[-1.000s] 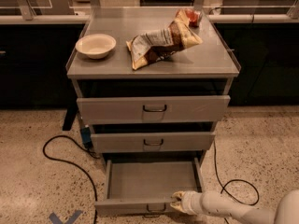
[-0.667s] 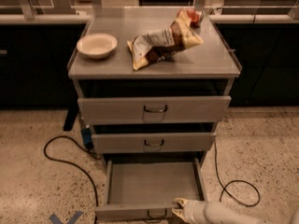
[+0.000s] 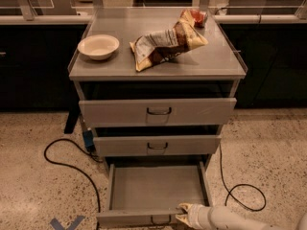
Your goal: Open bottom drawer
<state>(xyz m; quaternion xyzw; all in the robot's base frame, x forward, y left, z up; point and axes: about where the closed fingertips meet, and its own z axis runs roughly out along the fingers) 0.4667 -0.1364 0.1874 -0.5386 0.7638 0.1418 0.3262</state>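
The bottom drawer of the grey metal cabinet stands pulled far out, its empty tray open to view and its small dark wire handle at the centre of the low front. My gripper on the white arm is at the drawer's front right corner, against the top edge of the front, just right of the handle. The middle drawer and top drawer sit slightly out.
On the cabinet top stand a white bowl and a crumpled chip bag. Black cables loop on the speckled floor left and right of the cabinet. Dark counters run behind.
The bottom drawer has slid further out toward the camera, and my gripper has moved back with its front edge.
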